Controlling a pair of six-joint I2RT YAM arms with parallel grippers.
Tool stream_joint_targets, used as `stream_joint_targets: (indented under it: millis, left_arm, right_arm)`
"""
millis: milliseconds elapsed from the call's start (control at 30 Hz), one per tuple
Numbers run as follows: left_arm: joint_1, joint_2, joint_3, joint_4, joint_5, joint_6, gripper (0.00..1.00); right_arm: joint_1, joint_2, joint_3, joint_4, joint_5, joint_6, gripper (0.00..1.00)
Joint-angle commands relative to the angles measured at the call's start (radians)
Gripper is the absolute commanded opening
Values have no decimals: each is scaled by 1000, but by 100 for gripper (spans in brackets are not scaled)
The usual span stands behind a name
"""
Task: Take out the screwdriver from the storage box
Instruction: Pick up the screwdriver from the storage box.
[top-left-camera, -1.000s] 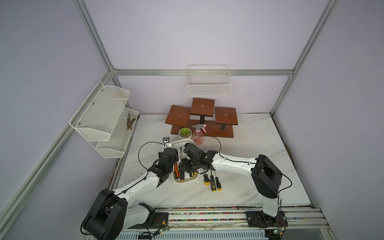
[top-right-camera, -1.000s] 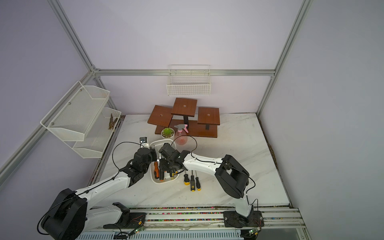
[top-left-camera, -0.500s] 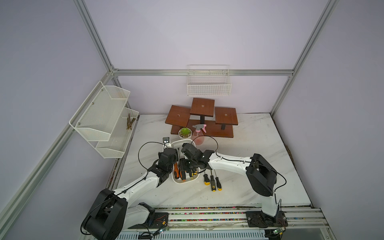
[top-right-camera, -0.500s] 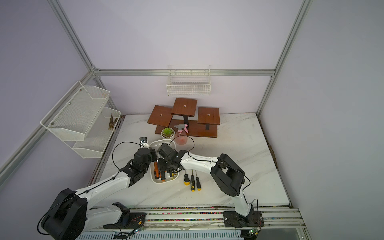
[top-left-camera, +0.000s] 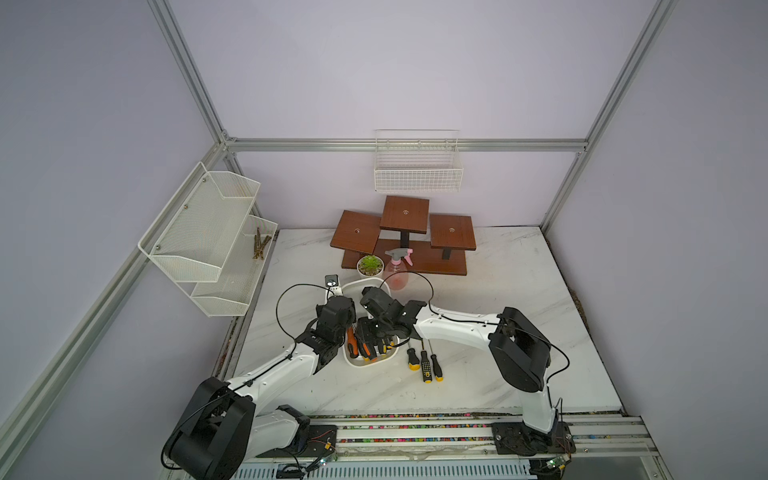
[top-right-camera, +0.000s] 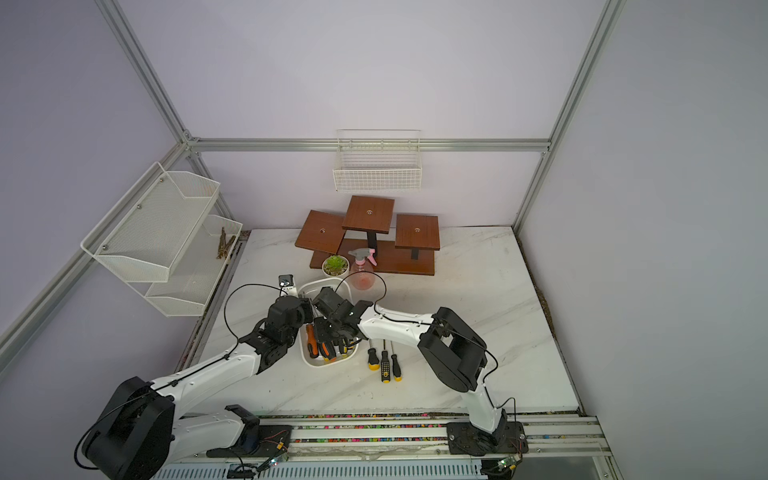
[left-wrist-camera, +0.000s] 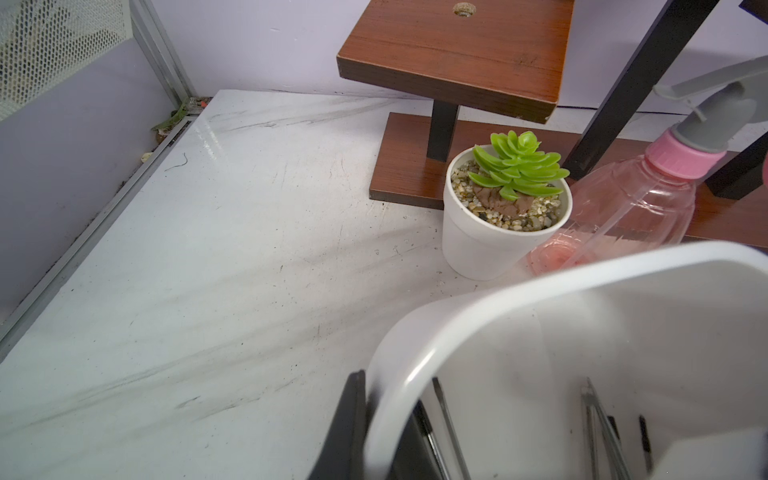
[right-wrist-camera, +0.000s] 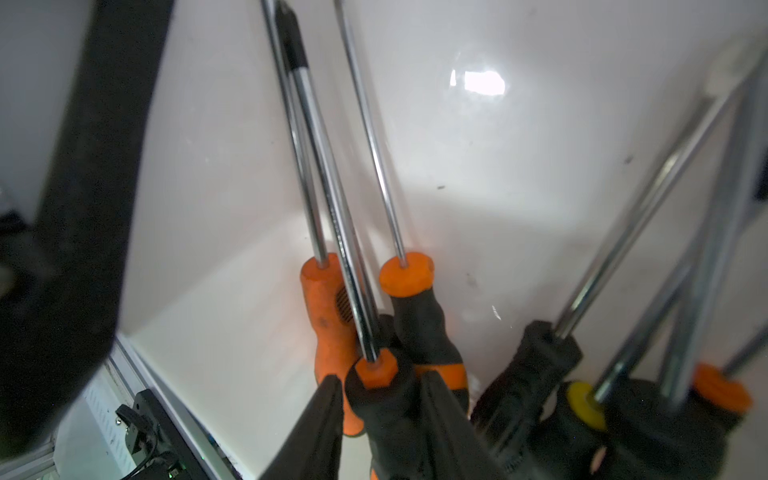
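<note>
The white storage box (top-left-camera: 366, 284) (top-right-camera: 323, 284) lies on the marble table between my two arms, with several screwdrivers inside. My left gripper (left-wrist-camera: 384, 407) is shut on the storage box's rim (left-wrist-camera: 457, 307), one finger outside and one inside. My right gripper (right-wrist-camera: 380, 386) reaches down into the box (right-wrist-camera: 498, 166) and is still partly open around the black handle of a screwdriver (right-wrist-camera: 384, 409) with an orange hex collar. An orange-handled screwdriver (right-wrist-camera: 330, 316) and others lie beside it. In both top views the right gripper (top-left-camera: 368, 336) (top-right-camera: 326, 332) hangs over the handles.
Three screwdrivers (top-left-camera: 424, 363) lie on the table right of the box. A potted succulent (top-left-camera: 370, 266), a pink spray bottle (top-left-camera: 397, 272) and a wooden tiered stand (top-left-camera: 405, 237) stand behind it. Wire baskets (top-left-camera: 208, 237) hang on the left wall.
My right gripper has shifted slightly left inside the box and its jaws have narrowed around the screwdriver handle. The left arm has stayed on the rim.
</note>
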Motion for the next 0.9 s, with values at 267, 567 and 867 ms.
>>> stream_joint_targets:
  millis: [267,567,867]
  left_arm:
    - [-7,-17,20,66,-9,-6,0]
    - [-7,-14,21,67,-15,-10,0]
    - [-7,-11,23,64,-17,-9,0]
  right_arm:
    - [14,64,-46,-89,88,-62,35]
    - [14,96,-14,-119,95,-84,18]
    - [14,19,-77,-22,91,-81,0]
